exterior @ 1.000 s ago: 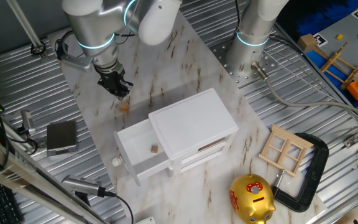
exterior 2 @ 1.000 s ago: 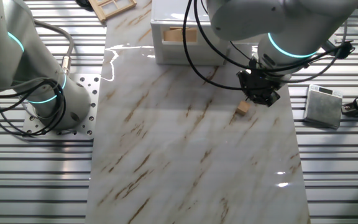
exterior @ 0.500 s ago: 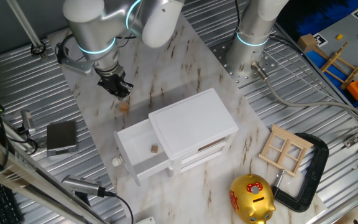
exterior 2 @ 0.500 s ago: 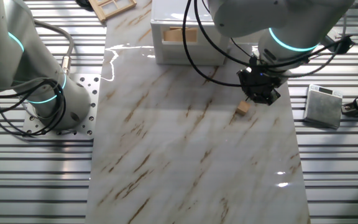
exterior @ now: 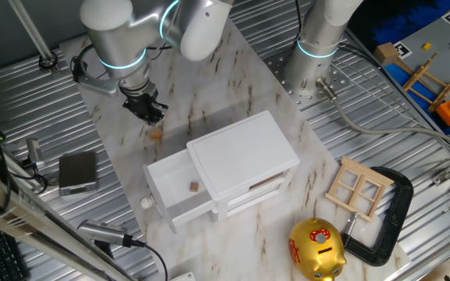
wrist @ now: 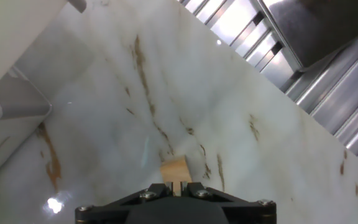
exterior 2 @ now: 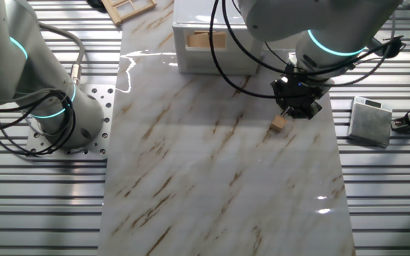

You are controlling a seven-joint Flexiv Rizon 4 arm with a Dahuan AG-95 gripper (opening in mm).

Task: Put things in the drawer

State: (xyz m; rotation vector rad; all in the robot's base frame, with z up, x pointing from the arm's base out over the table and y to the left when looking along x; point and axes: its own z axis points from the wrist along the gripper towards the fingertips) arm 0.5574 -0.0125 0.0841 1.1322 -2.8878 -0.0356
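Note:
A tiny light-brown wooden block (exterior: 156,133) (exterior 2: 279,123) lies on the marble top, apart from the cabinet. My gripper (exterior: 150,115) (exterior 2: 299,109) hangs just above and beside it, its black fingers close together with nothing between them. In the hand view the block (wrist: 174,169) sits right beyond the fingertips (wrist: 159,189), resting on the marble. The upper drawer (exterior: 162,173) of the white cabinet (exterior: 244,148) is pulled out, knob (exterior: 145,203) toward the front. A second small block (exterior: 194,186) lies inside it.
A gold piggy bank (exterior: 316,248), a wooden window frame (exterior: 358,186) and a black clamp (exterior: 389,211) lie right of the cabinet. A grey box (exterior: 77,171) (exterior 2: 371,121) sits on the ribbed metal beside the marble. A second arm's base (exterior: 316,47) stands at the back.
The arm has hardly moved, with the gripper staying over the loose block. Both blocks and the drawer have not moved.

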